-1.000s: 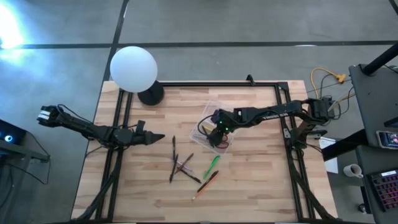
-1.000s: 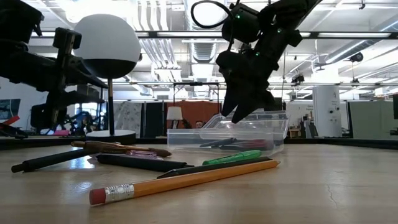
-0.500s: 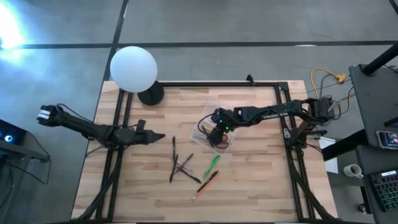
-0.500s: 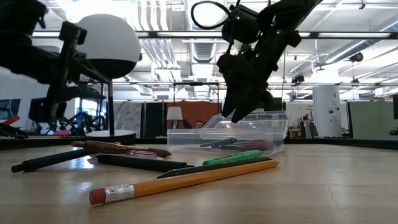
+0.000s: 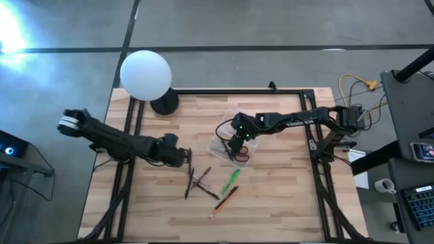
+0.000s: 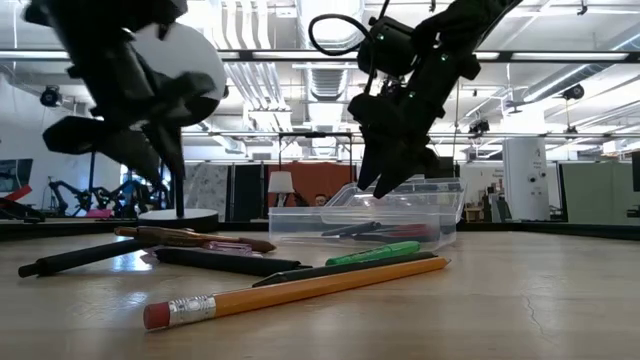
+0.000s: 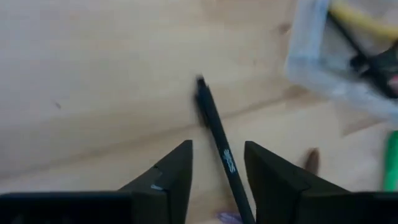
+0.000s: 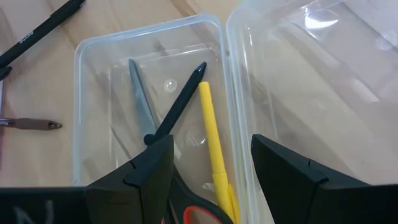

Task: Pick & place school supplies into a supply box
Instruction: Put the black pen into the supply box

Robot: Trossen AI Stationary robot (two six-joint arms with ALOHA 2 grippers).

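- White globe lamp on a black round base, standing at the far left corner of the wooden table.
- Orange and yellow cables beyond the table's right edge.
- White mug on the floor-side bench at right.

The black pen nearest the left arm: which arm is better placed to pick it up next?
Probably the left. The left gripper is open right over the black pen, while the right gripper hangs open over the supply box.
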